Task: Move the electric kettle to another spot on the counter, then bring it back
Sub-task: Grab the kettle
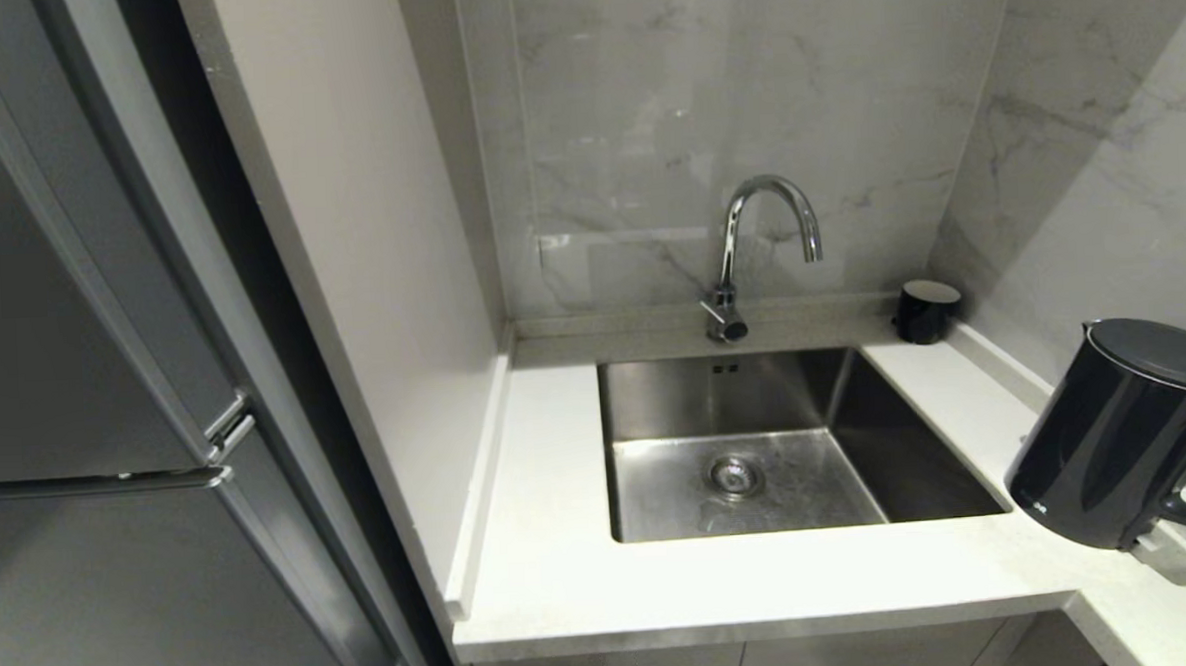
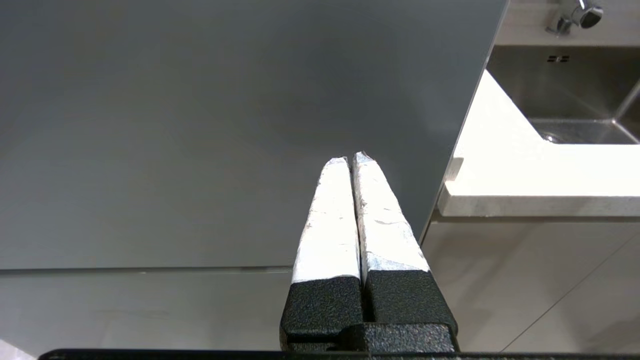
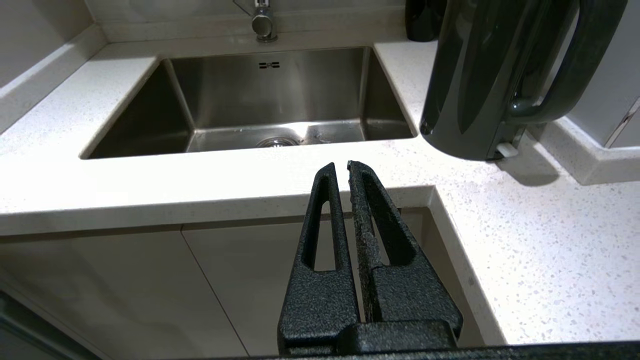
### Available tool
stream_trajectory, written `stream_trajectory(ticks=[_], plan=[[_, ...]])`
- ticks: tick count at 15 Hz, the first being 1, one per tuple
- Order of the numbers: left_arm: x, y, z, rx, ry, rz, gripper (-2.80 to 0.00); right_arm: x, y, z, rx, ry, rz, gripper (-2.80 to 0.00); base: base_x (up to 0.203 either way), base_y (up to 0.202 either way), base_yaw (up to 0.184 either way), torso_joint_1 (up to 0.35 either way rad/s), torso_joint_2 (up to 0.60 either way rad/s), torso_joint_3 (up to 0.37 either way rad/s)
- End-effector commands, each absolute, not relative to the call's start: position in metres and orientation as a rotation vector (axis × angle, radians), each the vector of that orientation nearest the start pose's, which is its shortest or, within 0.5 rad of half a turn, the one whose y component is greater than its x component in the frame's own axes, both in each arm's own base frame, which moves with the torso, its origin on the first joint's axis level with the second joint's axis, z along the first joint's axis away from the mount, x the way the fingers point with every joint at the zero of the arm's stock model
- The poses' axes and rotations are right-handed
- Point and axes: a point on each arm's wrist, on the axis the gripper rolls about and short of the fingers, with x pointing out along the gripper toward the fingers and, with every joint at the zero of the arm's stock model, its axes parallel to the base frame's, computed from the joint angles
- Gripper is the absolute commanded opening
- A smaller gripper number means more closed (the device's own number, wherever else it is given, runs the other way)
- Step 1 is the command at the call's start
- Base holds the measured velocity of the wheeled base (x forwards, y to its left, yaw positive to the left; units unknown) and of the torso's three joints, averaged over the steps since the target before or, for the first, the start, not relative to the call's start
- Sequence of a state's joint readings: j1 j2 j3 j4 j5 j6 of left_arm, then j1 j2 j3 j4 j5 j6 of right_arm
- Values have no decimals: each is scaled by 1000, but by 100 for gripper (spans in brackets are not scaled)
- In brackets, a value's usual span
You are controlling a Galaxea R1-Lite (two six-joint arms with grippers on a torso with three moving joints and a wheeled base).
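On the counter [image 1: 764, 576] right of the sink [image 1: 758, 446], near the wall, the kettle [image 1: 1123, 430] is seen standing, untouched; nothing judged done, both moves left. Left gripper [image 2: 351, 159] closed, empty, faced at a grey panel. Right gripper [image 3: 341, 166] closed, empty, short of the counter edge. Handle detail is shown by the right wrist view and the head view; grippers are absent from the head view.
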State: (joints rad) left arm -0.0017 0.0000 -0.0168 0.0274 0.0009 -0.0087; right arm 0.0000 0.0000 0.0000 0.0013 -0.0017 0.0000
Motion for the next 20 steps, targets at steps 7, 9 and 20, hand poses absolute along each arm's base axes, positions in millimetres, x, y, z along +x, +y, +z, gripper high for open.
stream_trajectory(ticks=[7, 9, 20], plan=[[-24, 0, 77, -8, 10, 0, -280, -23, 0, 75, 0, 1, -2, -280, 0, 0, 0, 143, -336, -194], [-24, 0, 77, -9, 11, 0, -280, -23, 0, 75, 0, 2, -2, -280, 0, 0, 0, 144, -344, -195], [-24, 0, 77, -9, 10, 0, -280, -23, 0, 75, -2, 1, -2, -280, 0, 0, 0, 91, -202, -110]])
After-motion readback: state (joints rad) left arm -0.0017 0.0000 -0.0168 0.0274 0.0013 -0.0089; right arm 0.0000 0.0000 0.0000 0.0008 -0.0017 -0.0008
